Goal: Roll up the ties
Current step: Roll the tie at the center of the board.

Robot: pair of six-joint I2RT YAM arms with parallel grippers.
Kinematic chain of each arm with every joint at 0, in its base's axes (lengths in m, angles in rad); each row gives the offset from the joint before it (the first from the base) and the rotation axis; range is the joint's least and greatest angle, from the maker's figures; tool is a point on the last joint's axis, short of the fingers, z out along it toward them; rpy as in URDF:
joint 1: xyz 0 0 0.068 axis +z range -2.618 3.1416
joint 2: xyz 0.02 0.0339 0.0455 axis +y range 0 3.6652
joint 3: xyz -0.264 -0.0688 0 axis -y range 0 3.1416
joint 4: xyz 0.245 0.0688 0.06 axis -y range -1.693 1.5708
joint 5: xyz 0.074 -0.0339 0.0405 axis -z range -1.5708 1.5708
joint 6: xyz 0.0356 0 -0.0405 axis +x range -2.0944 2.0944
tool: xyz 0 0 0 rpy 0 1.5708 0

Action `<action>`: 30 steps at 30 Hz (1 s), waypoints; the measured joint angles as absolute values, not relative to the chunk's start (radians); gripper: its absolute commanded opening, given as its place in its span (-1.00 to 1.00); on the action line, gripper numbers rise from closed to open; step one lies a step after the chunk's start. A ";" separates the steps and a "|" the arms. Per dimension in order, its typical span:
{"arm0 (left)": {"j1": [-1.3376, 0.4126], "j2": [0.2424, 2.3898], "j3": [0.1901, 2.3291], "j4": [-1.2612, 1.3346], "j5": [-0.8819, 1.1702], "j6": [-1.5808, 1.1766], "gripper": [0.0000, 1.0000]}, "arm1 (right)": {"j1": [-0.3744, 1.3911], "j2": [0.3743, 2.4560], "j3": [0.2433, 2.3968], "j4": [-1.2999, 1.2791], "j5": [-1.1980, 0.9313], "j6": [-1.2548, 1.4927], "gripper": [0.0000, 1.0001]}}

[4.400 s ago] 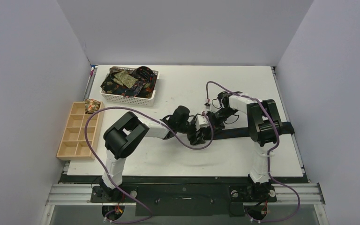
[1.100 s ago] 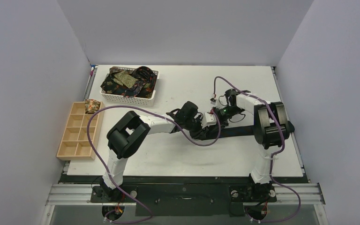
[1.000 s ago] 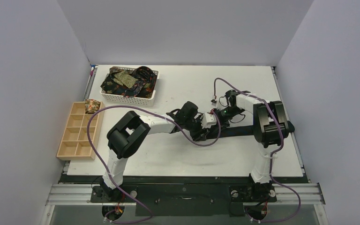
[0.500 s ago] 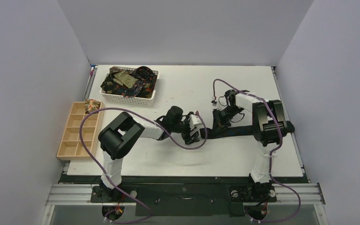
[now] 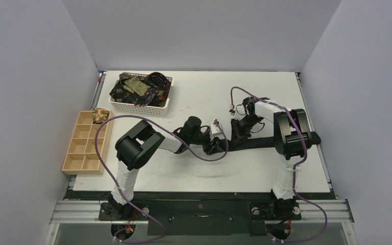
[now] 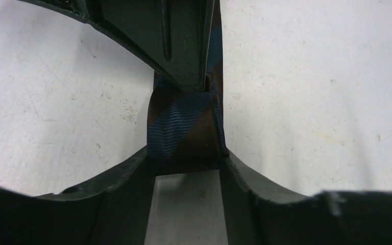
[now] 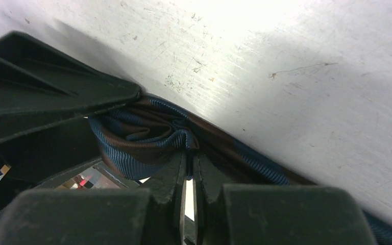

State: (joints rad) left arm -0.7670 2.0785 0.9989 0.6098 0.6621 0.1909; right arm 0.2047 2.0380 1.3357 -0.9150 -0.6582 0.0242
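We see the tie (image 6: pixel 184 127), brown with blue stripes, lying across the middle of the table (image 5: pixel 199 92). Its left end is wound into a small roll and the rest runs flat to the right, passing under the right arm. The left gripper (image 6: pixel 186 158) has a finger on each side of that rolled end, both touching the fabric, so it clasps the roll across its width. The right gripper (image 7: pixel 189 153) comes at the roll from the far side. Its fingers are almost together, with only a thin slit between them, and their tips nip the fold at the core of the roll. The two grippers meet just right of the table's centre, nearly touching.

At the far left stands a white basket (image 5: pixel 142 107) heaped with patterned ties (image 5: pixel 135 88). Nearer, along the left edge, sits a wooden tray (image 5: pixel 76 148). One patterned roll (image 5: pixel 100 115) rests in its far right compartment.
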 measured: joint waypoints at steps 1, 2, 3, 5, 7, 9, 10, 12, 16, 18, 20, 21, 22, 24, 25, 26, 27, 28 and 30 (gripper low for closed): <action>-0.767 2.078 0.999 0.610 0.666 0.181 -0.23 | 0.205 2.038 1.335 -0.913 -0.659 0.031 -1.00; -0.767 2.078 0.999 0.609 0.669 0.167 -0.29 | 0.206 2.038 1.335 -0.912 -0.658 0.041 -1.00; -0.764 2.078 0.999 0.608 0.672 0.156 -0.33 | 0.208 2.038 1.335 -0.909 -0.660 0.051 -1.00; -0.751 2.070 0.995 0.591 0.685 0.133 -0.37 | 0.218 2.038 1.330 -0.894 -0.672 0.076 -1.00; -0.727 2.041 0.974 0.553 0.696 0.117 -0.38 | 0.234 2.036 1.311 -0.849 -0.710 0.123 -1.00; -0.695 2.008 0.947 0.512 0.709 0.117 -0.37 | 0.256 2.029 1.278 -0.767 -0.764 0.183 -1.00; -0.678 1.986 0.931 0.485 0.715 0.125 -0.37 | 0.265 2.026 1.261 -0.726 -0.786 0.212 -1.00; -0.649 1.943 0.903 0.430 0.722 0.155 -0.37 | 0.291 2.025 1.232 -0.632 -0.836 0.271 -1.00; -0.628 1.880 0.872 0.356 0.720 0.207 -0.34 | 0.330 2.025 1.190 -0.490 -0.886 0.352 -1.00; -0.628 1.871 0.872 0.349 0.719 0.214 -0.20 | 0.337 2.025 1.179 -0.448 -0.899 0.373 -1.00; -0.628 1.870 0.872 0.349 0.719 0.215 -0.09 | 0.339 2.025 1.171 -0.420 -0.907 0.384 -1.00; -0.628 1.870 0.872 0.350 0.720 0.218 -0.07 | 0.340 2.026 1.168 -0.408 -0.910 0.388 -1.00; -0.628 1.870 0.872 0.350 0.721 0.219 -0.06 | 0.340 2.026 1.165 -0.397 -0.913 0.390 -1.00; -0.628 1.870 0.872 0.350 0.723 0.225 -0.05 | 0.340 2.027 1.158 -0.377 -0.920 0.395 -1.00; -0.628 1.870 0.872 0.350 0.723 0.229 -0.06 | 0.340 2.027 1.154 -0.370 -0.923 0.397 -1.00; -0.628 1.870 0.872 0.350 0.723 0.233 -0.07 | 0.339 2.027 1.150 -0.361 -0.926 0.400 -1.00; -0.628 1.871 0.872 0.351 0.723 0.240 -0.08 | 0.338 2.027 1.147 -0.355 -0.929 0.403 -1.00; -0.628 1.872 0.872 0.352 0.723 0.242 -0.10 | 0.337 2.027 1.145 -0.349 -0.933 0.405 -1.00; -0.628 1.879 0.873 0.359 0.723 0.246 -0.13 | 0.335 2.027 1.140 -0.341 -0.939 0.409 -1.00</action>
State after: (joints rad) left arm -0.6281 1.8790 0.8730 0.3592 0.7231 0.2462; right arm 0.3347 2.0270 1.1397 -0.3408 -0.9394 0.4091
